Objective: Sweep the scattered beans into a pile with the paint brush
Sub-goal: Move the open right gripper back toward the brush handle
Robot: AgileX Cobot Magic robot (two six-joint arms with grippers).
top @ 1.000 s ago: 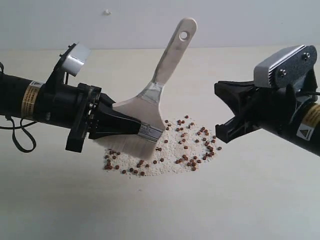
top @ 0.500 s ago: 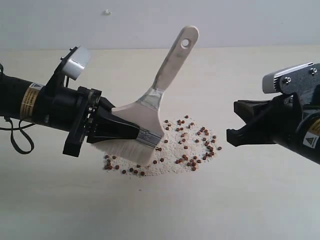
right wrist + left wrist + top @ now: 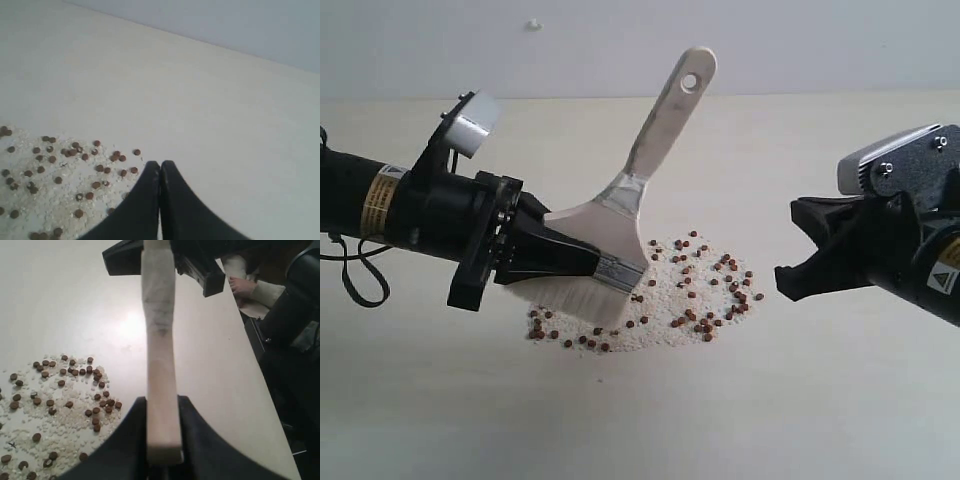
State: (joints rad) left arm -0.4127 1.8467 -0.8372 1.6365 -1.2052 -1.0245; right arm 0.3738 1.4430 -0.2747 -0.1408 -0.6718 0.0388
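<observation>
The paint brush (image 3: 640, 170) stands tilted, with its holed handle end up and to the right. My left gripper (image 3: 592, 264) is shut on it at the silver ferrule. Its cream bristles (image 3: 582, 298) hang above the table in front of the left part of the beans (image 3: 685, 295), a patch of reddish-brown pellets in pale grains. In the left wrist view the handle (image 3: 161, 365) runs up between the left gripper (image 3: 162, 407) jaws, beans (image 3: 55, 400) beside it. My right gripper (image 3: 788, 240) hovers shut and empty just right of the patch. The right wrist view shows the right gripper (image 3: 160, 166) over the beans (image 3: 60, 170).
The pale table (image 3: 640, 420) spreads out around the patch. Its far edge meets a grey wall (image 3: 620, 40). In the left wrist view the table edge (image 3: 260, 390) runs past a person's hand (image 3: 245, 286) and dark gear.
My right gripper has drawn back to the right, away from the beans. The brush has shifted only slightly in the left gripper's hold.
</observation>
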